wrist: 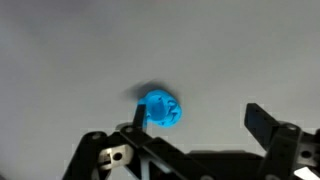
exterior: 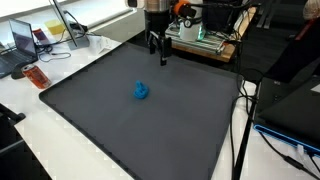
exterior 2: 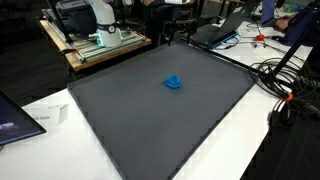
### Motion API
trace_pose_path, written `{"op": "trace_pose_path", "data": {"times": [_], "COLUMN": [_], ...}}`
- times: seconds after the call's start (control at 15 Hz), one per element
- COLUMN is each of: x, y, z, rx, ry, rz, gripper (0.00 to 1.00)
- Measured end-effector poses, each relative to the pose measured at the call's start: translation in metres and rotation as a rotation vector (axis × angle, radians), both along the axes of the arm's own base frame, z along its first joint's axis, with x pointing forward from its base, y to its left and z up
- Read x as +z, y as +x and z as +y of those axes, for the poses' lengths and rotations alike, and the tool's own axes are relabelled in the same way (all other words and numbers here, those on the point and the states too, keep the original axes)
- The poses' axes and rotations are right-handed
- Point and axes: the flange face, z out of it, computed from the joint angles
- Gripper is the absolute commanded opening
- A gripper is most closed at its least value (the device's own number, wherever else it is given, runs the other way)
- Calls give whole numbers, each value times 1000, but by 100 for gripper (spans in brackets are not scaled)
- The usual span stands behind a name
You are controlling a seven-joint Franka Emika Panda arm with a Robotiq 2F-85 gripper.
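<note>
Released gripper [exterior: 158,55] hanging above a small bright-blue crumpled lump [exterior: 141,91].

From the left in an exterior view: an open grey laptop [exterior: 20,45] and an orange-red drink can sit on the white desk [exterior: 60,140]. Next comes the broad dark-grey rubbery mat [exterior: 100,120], with the lump alone near its middle, well apart from every edge. To my eye the lump looks light, small and somewhat squashy, probably not fragile. Its rounded sides are the natural place to pinch it, low and across the middle. The arm stands upright over the mat's far edge, wrist pointing straight down, its jaws spread wide and holding nothing. In the wrist view the lump [wrist: 160,110] lies just inside one finger [wrist: 130,118], off-centre. Black cables [exterior: 245,110] trail at the right.
</note>
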Motion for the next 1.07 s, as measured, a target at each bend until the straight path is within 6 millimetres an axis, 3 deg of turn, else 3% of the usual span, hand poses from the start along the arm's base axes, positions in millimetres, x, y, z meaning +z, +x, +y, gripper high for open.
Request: {"op": "trace_pose_path", "data": {"times": [0.6, 1.07], "x": [-10, -20], "y": [27, 30], "z": [39, 57], "rx": [-168, -309], "ry": [-90, -149], "rz": [18, -29], "gripper": [100, 100]}}
